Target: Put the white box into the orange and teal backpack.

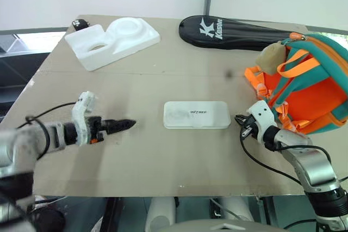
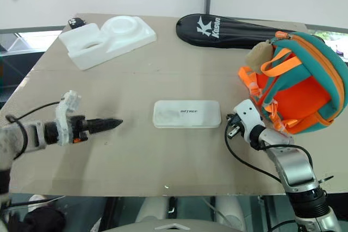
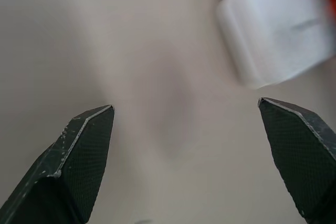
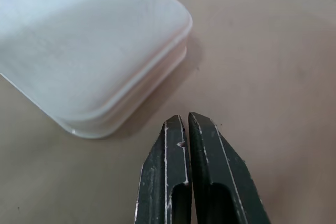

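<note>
The white box (image 1: 197, 115) lies flat in the middle of the table, dark lettering on its lid. To its right the orange and teal backpack (image 1: 310, 85) rests on its side, with a beige plush charm (image 1: 272, 55) at its top. My left gripper (image 3: 186, 107) hovers to the left of the box, apart from it, open wide with nothing between its fingers. My right gripper (image 4: 184, 116) is shut and empty, just off the box's right end (image 4: 89, 51), between box and backpack.
A white styrofoam block (image 1: 111, 39) with round hollows sits at the back left, a small black object (image 1: 80, 24) behind it. A long black racket bag (image 1: 234, 32) lies along the back. The table's front edge (image 1: 163, 194) runs close below both arms.
</note>
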You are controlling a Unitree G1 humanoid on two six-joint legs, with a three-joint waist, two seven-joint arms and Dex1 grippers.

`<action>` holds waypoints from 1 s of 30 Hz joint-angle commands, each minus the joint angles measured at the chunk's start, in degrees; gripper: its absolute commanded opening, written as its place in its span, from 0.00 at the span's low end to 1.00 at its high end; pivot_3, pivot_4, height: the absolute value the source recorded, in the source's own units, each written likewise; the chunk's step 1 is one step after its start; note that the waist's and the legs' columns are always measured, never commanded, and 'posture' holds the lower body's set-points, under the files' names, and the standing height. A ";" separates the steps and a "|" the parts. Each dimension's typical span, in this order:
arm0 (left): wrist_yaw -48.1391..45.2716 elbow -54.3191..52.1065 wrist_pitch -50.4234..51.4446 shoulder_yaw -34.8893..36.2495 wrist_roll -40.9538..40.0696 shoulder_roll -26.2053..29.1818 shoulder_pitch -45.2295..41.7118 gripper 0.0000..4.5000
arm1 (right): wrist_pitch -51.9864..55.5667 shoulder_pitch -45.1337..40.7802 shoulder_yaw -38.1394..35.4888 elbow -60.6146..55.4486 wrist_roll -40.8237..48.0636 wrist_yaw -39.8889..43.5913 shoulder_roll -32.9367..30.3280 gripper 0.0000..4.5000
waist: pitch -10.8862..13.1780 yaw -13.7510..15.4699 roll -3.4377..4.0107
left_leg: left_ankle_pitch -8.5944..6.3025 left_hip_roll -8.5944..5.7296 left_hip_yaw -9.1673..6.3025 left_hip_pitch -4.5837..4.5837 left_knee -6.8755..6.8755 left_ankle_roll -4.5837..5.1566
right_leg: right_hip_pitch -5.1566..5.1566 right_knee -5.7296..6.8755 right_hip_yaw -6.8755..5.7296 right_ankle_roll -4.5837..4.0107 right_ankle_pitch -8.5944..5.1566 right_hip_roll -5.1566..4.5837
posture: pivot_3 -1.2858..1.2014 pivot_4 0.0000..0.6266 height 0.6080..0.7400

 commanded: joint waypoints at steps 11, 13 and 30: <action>6.82 9.18 3.39 -8.98 1.04 -18.34 -9.34 0.99 | -3.64 -10.62 11.43 8.05 -5.05 6.76 2.12 0.00 | -0.04 -0.71 0.00 | 0.00 -0.01 0.01 -0.08 -0.07 -0.01 | -0.04 0.04 0.13 0.20 0.14 0.08 | 0.52 0.24 1.00; 7.58 10.80 2.48 -7.73 1.64 -20.33 -9.60 0.99 | -4.21 -11.60 12.34 9.19 -5.52 7.26 3.14 0.00 | -0.10 -0.62 -0.06 | 0.00 -0.02 -0.01 -0.06 0.01 -0.01 | 0.00 0.06 0.13 0.19 0.15 0.08 | 0.52 0.24 1.00; 11.94 10.50 5.31 5.18 -1.17 -24.99 -8.14 0.21 | 6.21 0.12 -5.50 -12.22 3.91 2.19 3.24 0.00 | -0.12 -0.48 -0.06 | 0.00 -0.02 -0.11 -0.14 0.00 -0.01 | -0.01 0.11 0.07 0.20 0.16 0.07 | 0.52 0.24 1.00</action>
